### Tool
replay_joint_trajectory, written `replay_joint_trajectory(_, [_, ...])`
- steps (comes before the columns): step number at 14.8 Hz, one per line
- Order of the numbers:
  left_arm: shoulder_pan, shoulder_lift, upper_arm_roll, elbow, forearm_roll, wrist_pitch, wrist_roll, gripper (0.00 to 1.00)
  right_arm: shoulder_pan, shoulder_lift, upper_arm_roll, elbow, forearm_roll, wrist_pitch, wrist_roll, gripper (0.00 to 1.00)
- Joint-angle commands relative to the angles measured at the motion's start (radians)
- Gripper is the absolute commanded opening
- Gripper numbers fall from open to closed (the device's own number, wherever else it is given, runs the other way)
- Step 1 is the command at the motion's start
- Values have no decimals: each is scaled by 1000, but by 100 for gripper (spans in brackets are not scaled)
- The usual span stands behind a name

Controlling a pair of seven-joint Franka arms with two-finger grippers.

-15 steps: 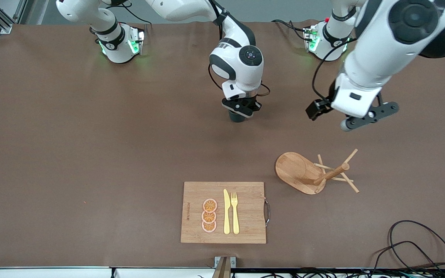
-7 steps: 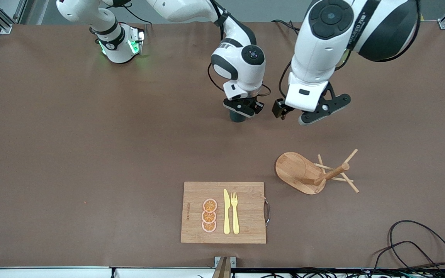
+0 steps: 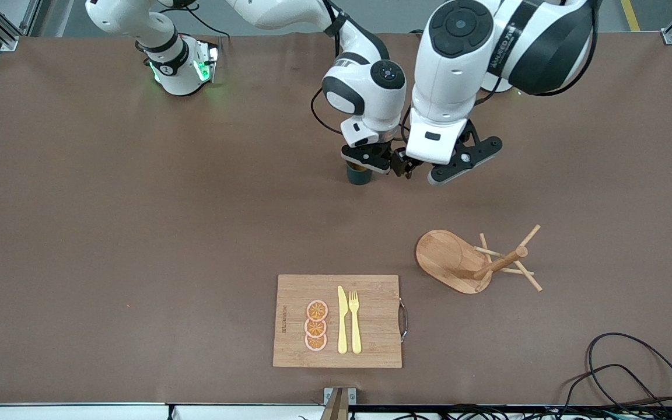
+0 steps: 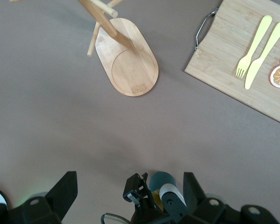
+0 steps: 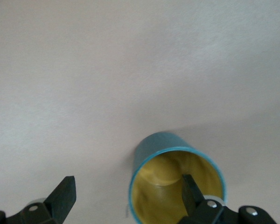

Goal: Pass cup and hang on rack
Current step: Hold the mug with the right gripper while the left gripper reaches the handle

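Right gripper (image 3: 366, 159) sits directly over the small dark teal cup with mustard-yellow inside (image 3: 359, 174); fingers spread wide, one finger (image 5: 192, 191) inside the rim, the other (image 5: 64, 193) outside and apart from the wall, nothing pinched. In the right wrist view the cup (image 5: 176, 182) stands upright on the brown table mat (image 3: 137, 233), mouth up; handle not visible. Left gripper (image 3: 429, 170) hovers over the mat just beside the right gripper, toward the left arm's end of the table, fingers spread, empty. Left wrist view shows the cup (image 4: 162, 180) partly hidden by the right gripper (image 4: 151, 198). Light wooden mug rack with oval base and thin angled pegs (image 3: 476, 262) stands nearer the front camera than the cup, well apart from it. Rectangular bamboo cutting board (image 3: 371, 321) lies nearer still, carrying a yellow knife (image 3: 342, 319), a yellow fork (image 3: 354, 321) and three orange slices (image 3: 316, 325). Black cables (image 3: 633, 373) lie at the table corner.
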Motion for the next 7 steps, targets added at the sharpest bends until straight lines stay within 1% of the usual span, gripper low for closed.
replay_joint_trajectory(1, [-34,10,5,-2,30,18,-46,100,-5,-52,-2,-8,-22,-107,-51,100])
replay_joint_trajectory(3, [-35,11,5,-2,31,24,-60,100,-12,-77,-2,-16,-22,-139,-65,100])
replay_joint_trajectory(6, [-43,19,4,-2,30,29,-64,100,-14,-108,-2,-54,-22,-136,-99,100])
replay_joint_trajectory(7, [-43,19,4,-2,30,32,-64,100,-17,-132,-3,-86,-25,-126,-107,100])
